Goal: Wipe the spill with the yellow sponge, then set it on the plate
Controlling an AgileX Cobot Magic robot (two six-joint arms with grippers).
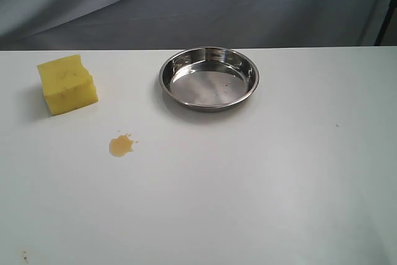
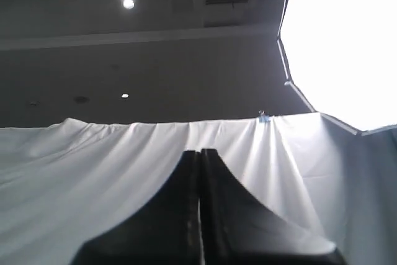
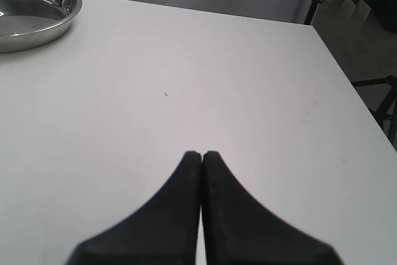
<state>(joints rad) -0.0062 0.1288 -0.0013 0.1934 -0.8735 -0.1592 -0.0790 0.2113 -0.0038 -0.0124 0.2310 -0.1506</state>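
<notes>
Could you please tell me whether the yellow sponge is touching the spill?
Apart. The exterior view shows bare table between the yellow sponge and the spill.

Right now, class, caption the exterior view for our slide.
Yellow foam sponge and orange-brown spill left of a round stainless-steel plate on a white table.

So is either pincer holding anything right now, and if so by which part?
Nothing is held. The left pincer and right pincer are both shut empty; the yellow sponge sits free on the table.
</notes>
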